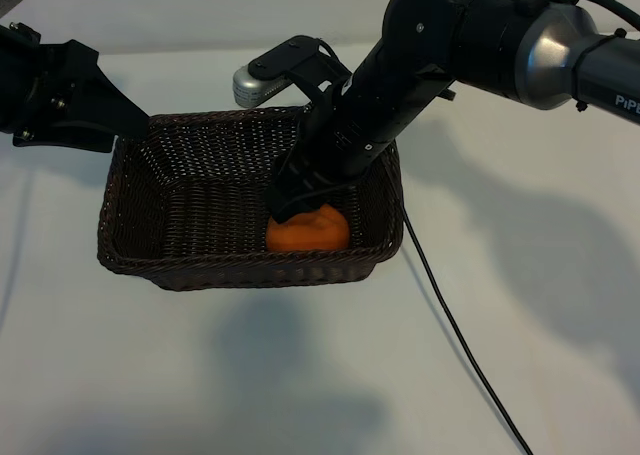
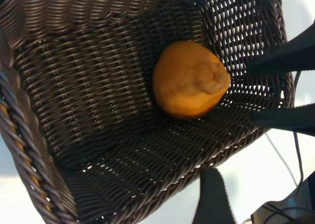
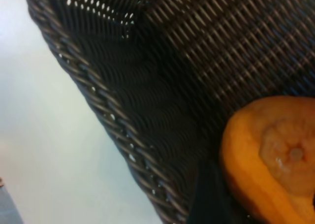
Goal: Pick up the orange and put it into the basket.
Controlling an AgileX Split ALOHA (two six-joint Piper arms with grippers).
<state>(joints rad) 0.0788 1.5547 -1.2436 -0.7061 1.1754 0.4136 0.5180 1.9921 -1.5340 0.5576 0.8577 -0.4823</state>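
1. Worktop [image 1: 300, 375]. White, plain. A black cable [image 1: 455, 325] trails over it from the basket's right end toward the near edge.

2. Basket [image 1: 130, 225]. Dark brown wicker, rectangular, braided rim, standing flat on the worktop. Holds one item.

3. Orange [image 1: 308, 230]. Lies on the basket floor in the near right corner, against or just beside the near wall; from where I stand I cannot tell which. Its puckered knob faces up and a little sideways, as the left wrist view shows.

4. Right gripper [image 1: 300, 197]. Reaches down into the basket from the right, directly above the orange. Its fingers [image 2: 280, 59] stand parted, one to each side of the fruit's end, with a clear gap between them and the peel. Nothing is held; the orange rests on the wicker by its own weight.

5. Left gripper [image 1: 125, 115]. Hangs at the basket's far left corner, above the rim, idle. Fingers spread fairly wide, empty.

Step in hand, by my reckoning: the release. The fruit is in place, so the task looks all but done.

Next move calls for: drawing the right arm straight up and out, fingers kept apart, without nudging the orange or catching the rim on the way.
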